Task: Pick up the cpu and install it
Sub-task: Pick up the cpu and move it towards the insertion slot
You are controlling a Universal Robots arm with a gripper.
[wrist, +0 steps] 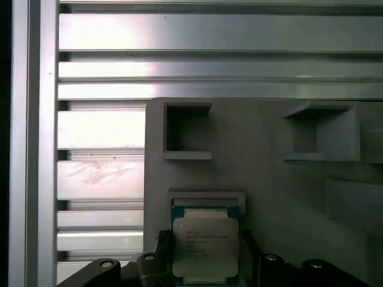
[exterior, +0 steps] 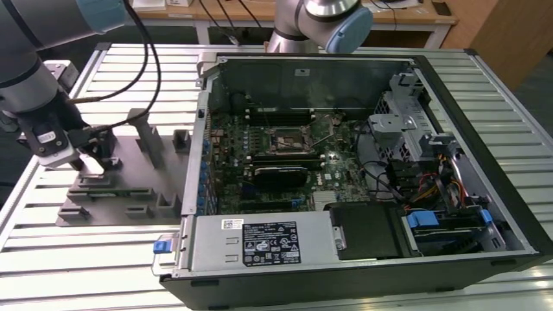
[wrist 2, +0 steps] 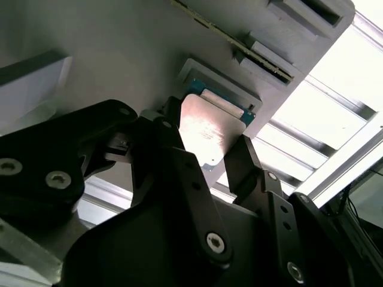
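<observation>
The cpu (wrist: 205,242), a small square chip with a shiny metal top, lies in a shallow nest on the grey fixture plate (exterior: 129,191). In the second wrist view the cpu (wrist 2: 206,128) sits between two black fingers (wrist 2: 242,164) that press against its opposite edges. My gripper (exterior: 90,167) is low over the plate at the exterior view's left, shut on the cpu. In the first wrist view my gripper (wrist: 204,254) straddles the chip from both sides. The black motherboard socket (exterior: 287,139) lies inside the open computer case (exterior: 484,129).
Raised grey blocks and posts (exterior: 147,133) stand on the fixture plate close to my gripper. Square pockets (wrist: 187,131) sit in the plate beyond the cpu. A slatted metal table (exterior: 103,259) carries everything. A second arm (exterior: 333,19) stands behind the case.
</observation>
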